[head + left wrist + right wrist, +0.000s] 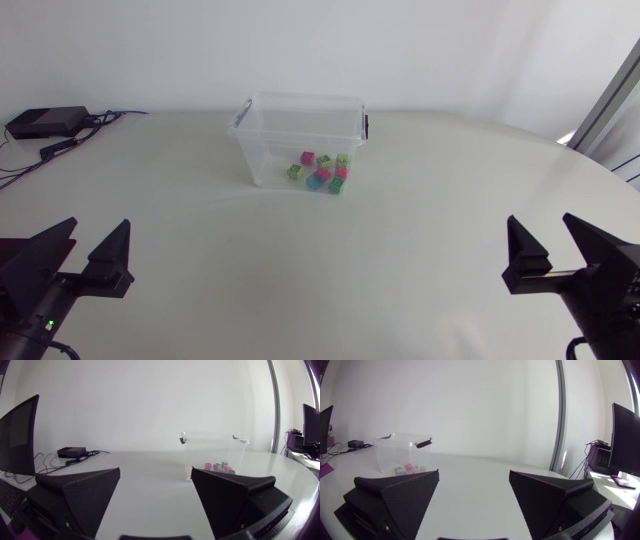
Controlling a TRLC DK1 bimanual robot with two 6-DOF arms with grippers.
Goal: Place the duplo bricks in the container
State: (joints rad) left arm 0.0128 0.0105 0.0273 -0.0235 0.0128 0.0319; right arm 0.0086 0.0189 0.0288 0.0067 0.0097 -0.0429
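The head camera looked steeply down on the pale round table [200, 270]. The wrist cameras sat low behind the matte black left gripper [156, 470] and right gripper [474, 472], facing across it. All three shared the clear plastic container [268, 150], far from both wrists.

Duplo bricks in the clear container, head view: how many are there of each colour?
In the clear container:
Pink bricks: 3
Light green bricks: 3
Blue brick: 1
Teal brick: 1
Total: 8, as far as I can tell, since they are small and bunched together.
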